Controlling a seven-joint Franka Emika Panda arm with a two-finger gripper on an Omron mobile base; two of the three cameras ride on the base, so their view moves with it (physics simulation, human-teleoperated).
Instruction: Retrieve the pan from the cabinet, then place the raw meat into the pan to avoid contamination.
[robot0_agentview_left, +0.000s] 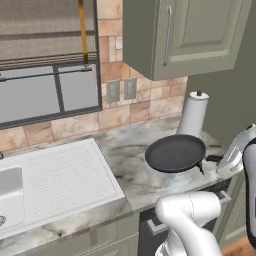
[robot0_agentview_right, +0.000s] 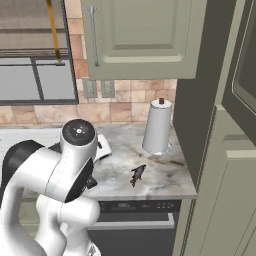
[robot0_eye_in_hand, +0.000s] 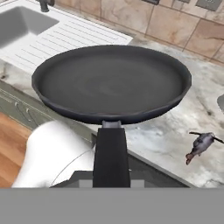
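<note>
Pan held over the bench, fish lying apart on the marble

In the left base view we see the frying pan (robot0_agentview_left: 175, 153) above the marble bench (robot0_agentview_left: 130, 175), in front of the paper-towel roll (robot0_agentview_left: 194, 114) and right of the white sink drainboard (robot0_agentview_left: 65, 172); its handle goes toward the arm. In the right base view the small raw fish (robot0_agentview_right: 137, 174) lies on the bench near the front edge, just before the paper-towel roll (robot0_agentview_right: 158, 127), beside the tall green cabinet (robot0_agentview_right: 220, 150). In the hand view the tool (robot0_eye_in_hand: 111, 181) is narrow and clamped on the pan handle (robot0_eye_in_hand: 110, 155); the fish (robot0_eye_in_hand: 201, 145) lies right of the pan (robot0_eye_in_hand: 111, 83), not touching.
</note>
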